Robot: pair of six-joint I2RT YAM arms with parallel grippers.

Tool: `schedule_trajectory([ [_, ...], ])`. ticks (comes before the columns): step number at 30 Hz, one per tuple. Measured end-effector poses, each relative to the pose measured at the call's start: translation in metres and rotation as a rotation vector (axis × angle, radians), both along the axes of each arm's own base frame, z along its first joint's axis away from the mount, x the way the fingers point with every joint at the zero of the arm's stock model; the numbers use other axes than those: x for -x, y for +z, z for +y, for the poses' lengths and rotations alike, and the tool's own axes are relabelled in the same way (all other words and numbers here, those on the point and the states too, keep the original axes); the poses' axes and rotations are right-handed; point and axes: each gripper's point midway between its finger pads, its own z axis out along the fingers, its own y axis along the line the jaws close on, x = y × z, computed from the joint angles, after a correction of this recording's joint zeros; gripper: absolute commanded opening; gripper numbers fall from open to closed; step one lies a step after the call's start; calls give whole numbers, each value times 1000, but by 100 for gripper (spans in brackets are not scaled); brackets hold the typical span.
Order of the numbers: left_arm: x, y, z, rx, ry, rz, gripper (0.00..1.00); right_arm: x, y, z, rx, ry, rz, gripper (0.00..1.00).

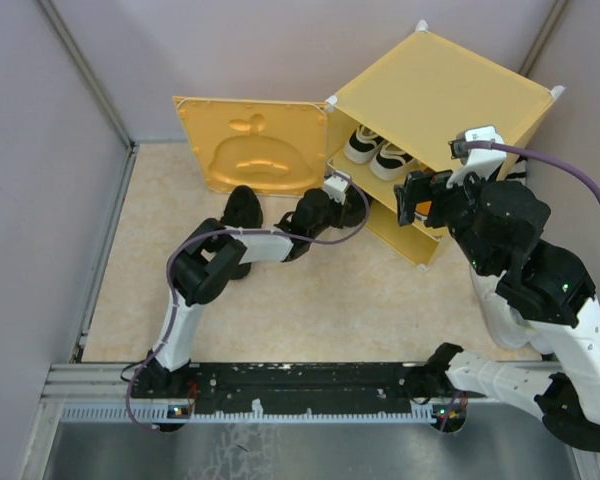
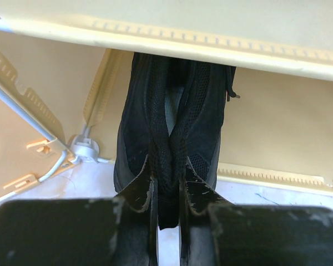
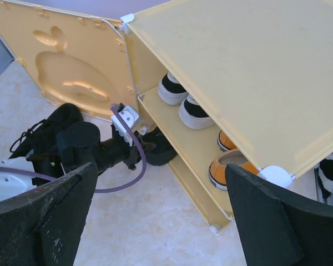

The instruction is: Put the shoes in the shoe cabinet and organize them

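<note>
Sneakers, six in all: two black-and-white lace-ups (image 3: pixel 172 88) and two orange ones (image 3: pixel 228 166) on the upper shelf of the yellow-orange plastic cube cabinet (image 1: pixel 440 95). One all-black sneaker (image 2: pixel 166 111) pinched at the heel by the closed left jaws, toe hidden under the shelf. Second black sneaker (image 1: pixel 242 208) on the bench (image 1: pixel 310 310), left, near the open embossed door (image 1: pixel 250 145). Right jaws spread wide, empty.

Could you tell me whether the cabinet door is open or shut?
Open: the door stands swung aside, and the black-and-white shoes inside show.
</note>
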Motion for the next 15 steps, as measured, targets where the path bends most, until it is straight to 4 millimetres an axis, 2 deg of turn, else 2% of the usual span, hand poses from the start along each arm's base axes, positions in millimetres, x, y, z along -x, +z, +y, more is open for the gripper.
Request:
schedule_trajectory([
  [3, -4, 0, 1, 3, 16, -17, 21, 0, -1, 0, 2, -1, 2, 98],
  [6, -8, 4, 1, 11, 24, -38, 38, 0, -1, 0, 2, -2, 4, 98],
  [8, -11, 13, -1, 33, 27, -63, 49, 0, -1, -1, 1, -3, 4, 98],
  [15, -19, 53, -8, 129, 32, -161, 72, 1, -6, -1, 5, -6, 16, 98],
])
